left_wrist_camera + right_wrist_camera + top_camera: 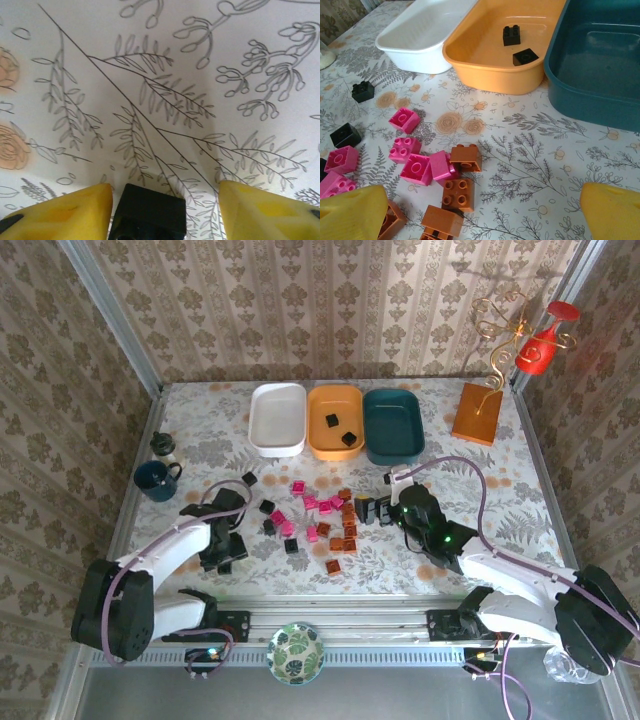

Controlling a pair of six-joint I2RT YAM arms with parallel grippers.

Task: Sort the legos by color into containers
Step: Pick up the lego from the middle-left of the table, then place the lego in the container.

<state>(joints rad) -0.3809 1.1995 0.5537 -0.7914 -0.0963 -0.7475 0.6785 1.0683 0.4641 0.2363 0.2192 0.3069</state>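
Yellow fingers (60, 215) of the left gripper (165, 202) stand spread, with one black lego (150, 215) on the table (480, 490) between them. The block sits just beside the left-hand finger; a gap separates it from the other finger. Whether the near finger touches it cannot be told. Nothing is clamped.

In the top view the left arm (170, 545) reaches from its base forward and to the right, wrist bent down, gripper (222, 556) pointing at the table surface, left of the scattered legos (320, 525).

The right gripper (480, 220) is spread wide, its two yellow fingers (612, 210) at opposite lower corners of the wrist view. It holds nothing. Brown-orange legos (458, 194) lie just ahead of it, one partly hidden by a finger. The right arm (500, 575) extends low from its base forward and to the left, gripper (375, 508) at the right edge of the block cluster.

Counts:
- Containers: three, side by side at the far side of the table: white tray (278, 445), orange tray (318, 435), teal tray (393, 450).
- Black blocks in the orange tray: two (511, 35).
- Black blocks on the table: five in the top view, including the one between the left fingers.
- Pink legos (298, 486): about seven, in the middle of the cluster.
- Brown-orange blocks: about eight, on the right side of the cluster. Several touch, so the exact number is uncertain.
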